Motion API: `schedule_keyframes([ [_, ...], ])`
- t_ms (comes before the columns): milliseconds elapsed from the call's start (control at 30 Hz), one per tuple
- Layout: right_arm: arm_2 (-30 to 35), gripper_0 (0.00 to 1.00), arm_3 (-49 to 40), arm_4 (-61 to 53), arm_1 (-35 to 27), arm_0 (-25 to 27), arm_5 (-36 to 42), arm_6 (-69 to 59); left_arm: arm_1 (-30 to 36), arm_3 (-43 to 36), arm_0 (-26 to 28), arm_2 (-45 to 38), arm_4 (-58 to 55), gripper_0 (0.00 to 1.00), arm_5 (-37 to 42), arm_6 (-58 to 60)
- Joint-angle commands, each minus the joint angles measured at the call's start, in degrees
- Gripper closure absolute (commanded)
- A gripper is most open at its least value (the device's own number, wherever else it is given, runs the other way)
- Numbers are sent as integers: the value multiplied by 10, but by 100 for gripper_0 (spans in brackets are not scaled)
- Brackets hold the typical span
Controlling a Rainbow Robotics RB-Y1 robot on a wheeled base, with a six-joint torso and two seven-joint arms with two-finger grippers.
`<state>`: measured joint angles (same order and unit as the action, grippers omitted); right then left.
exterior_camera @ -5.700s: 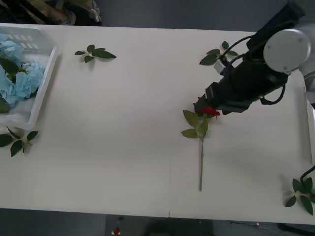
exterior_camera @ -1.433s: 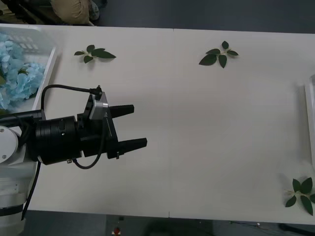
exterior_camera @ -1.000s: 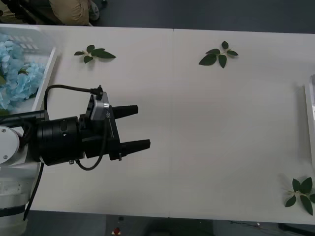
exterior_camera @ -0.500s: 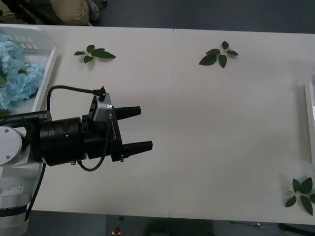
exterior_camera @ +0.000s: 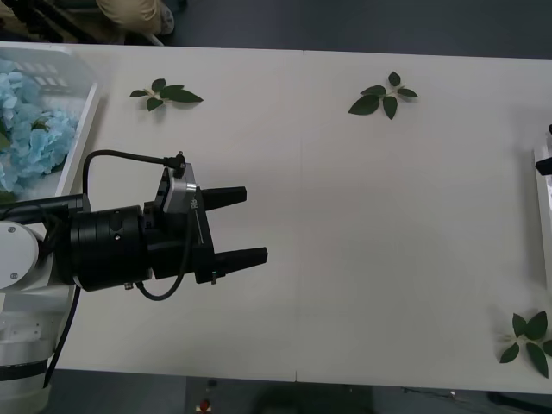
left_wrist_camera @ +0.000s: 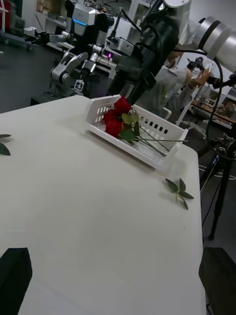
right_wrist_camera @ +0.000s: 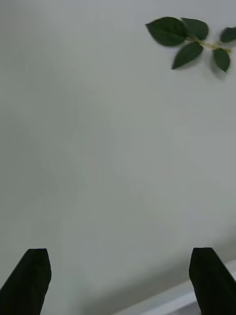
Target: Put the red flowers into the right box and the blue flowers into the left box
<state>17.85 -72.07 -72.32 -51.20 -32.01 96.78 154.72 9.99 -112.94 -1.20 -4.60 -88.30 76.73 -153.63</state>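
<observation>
Left gripper [exterior_camera: 246, 226], jaws spread, hovers over bare table [exterior_camera: 388, 224]; right gripper [right_wrist_camera: 118, 280] jaws spread too.

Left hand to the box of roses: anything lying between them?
Nothing: bare table from the left hand to the right box, wrist view.

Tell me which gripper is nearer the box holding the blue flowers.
Left. The left gripper, jaws open, hovers over the table just right of the left box with the blue flowers. The right gripper, jaws open, looks down on bare table near a leaf sprig, apart from that box.
</observation>
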Motion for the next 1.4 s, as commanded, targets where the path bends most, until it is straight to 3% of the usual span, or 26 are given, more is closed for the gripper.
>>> schedule_keyframes([
  [33,35,17,-40,-21,46,-15,43,3,-1,-12,12,-1,-7,0,5,-14],
  [267,78,17,-46,-44,122,-33,132,3,-1,-12,12,-1,-7,0,5,-14],
  [700,52,17,-45,-54,247,-66,132,3,-1,-12,12,-1,-7,0,5,-14],
  [1400,6,18,-8,-88,269,-69,132,3,-1,-12,12,-1,-7,0,5,-14],
])
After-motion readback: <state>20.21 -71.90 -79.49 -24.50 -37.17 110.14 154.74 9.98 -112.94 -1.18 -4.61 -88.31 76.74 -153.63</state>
